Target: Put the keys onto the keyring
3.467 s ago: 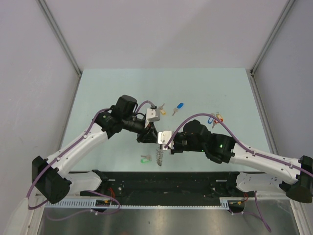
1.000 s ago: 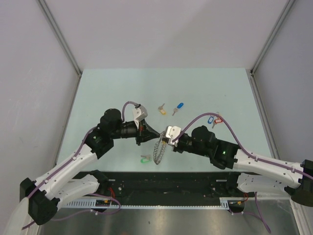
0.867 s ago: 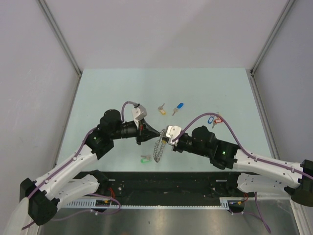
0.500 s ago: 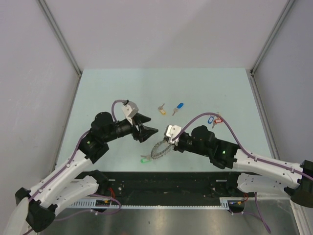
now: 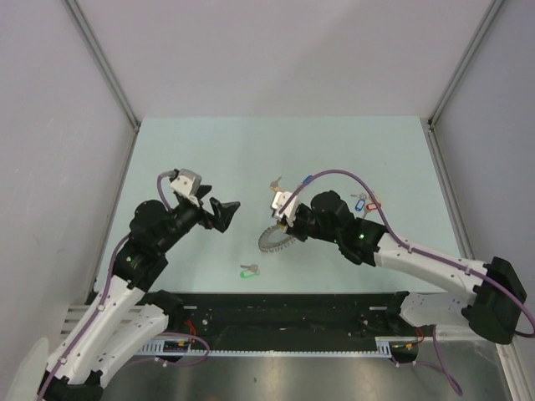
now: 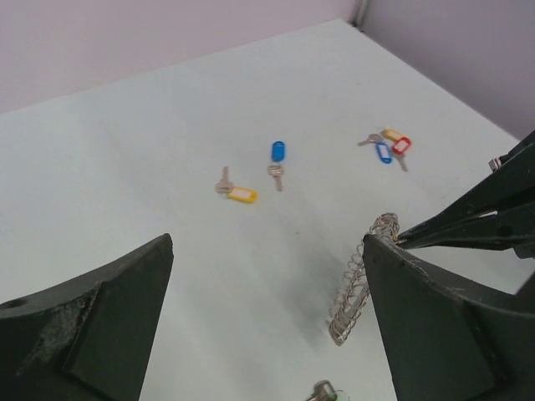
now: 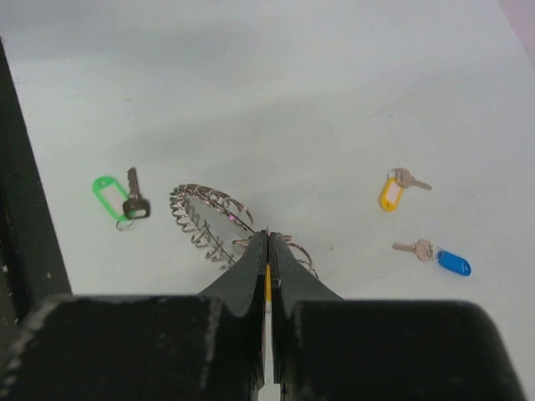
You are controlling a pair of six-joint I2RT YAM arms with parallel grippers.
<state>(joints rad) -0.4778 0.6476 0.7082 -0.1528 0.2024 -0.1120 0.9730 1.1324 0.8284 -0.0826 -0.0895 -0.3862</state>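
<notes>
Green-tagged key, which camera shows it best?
The right wrist view: the green-tagged key lies whole and close, beside the keyring. The top view shows it tiny; the left wrist view clips it at the bottom edge.

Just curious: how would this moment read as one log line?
left gripper open, empty | right gripper shut on keyring | green-tag key loose

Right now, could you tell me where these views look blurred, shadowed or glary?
Top external: even light, no glare, faint shadows. Left wrist: own fingers nearly black, keyring sharp. Right wrist: right gripper a featureless black mass, keyring crisp.
</notes>
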